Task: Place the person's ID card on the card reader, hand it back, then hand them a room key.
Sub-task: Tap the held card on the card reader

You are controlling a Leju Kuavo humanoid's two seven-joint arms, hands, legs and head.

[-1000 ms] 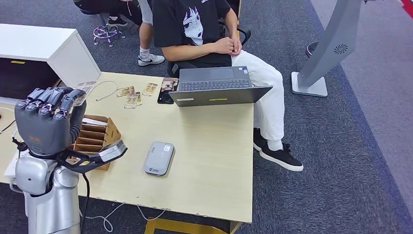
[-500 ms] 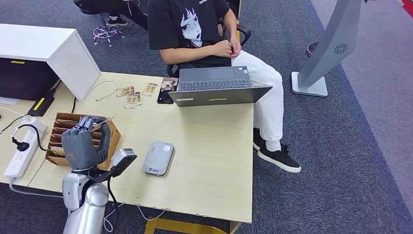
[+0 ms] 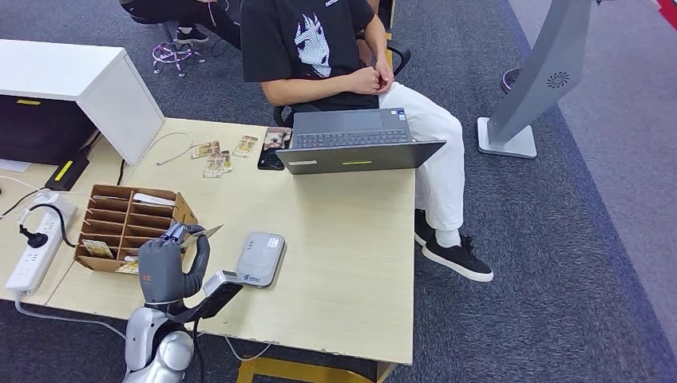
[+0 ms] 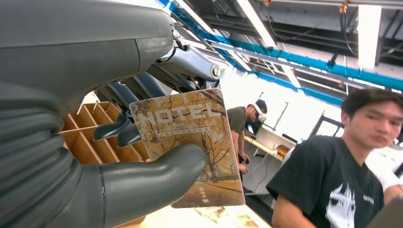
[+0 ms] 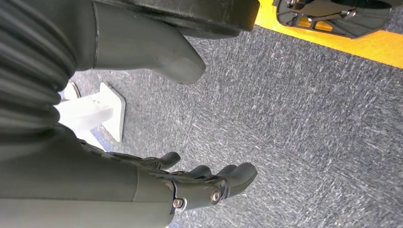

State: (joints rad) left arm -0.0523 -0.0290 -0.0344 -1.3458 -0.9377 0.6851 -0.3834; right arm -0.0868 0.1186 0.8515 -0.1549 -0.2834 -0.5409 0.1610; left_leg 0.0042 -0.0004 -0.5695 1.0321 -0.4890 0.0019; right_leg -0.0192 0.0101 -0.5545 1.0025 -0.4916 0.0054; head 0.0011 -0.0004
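My left hand hovers over the table's front edge, between the wooden compartment box and the grey card reader. It pinches a room key card between thumb and fingers. In the left wrist view the key card shows an autumn-tree picture and the word HOTEL. The person sits behind the laptop at the far side, hands clasped in the lap. My right hand hangs over the carpet, fingers apart, holding nothing.
Several small cards and a dark phone lie near the laptop. A white power strip lies left of the box. A white cabinet stands at the far left. The light wooden table is bare right of the reader.
My left hand has dropped from close to the camera, passed over the box, and moved right and nearer to the front edge, carrying the key card.
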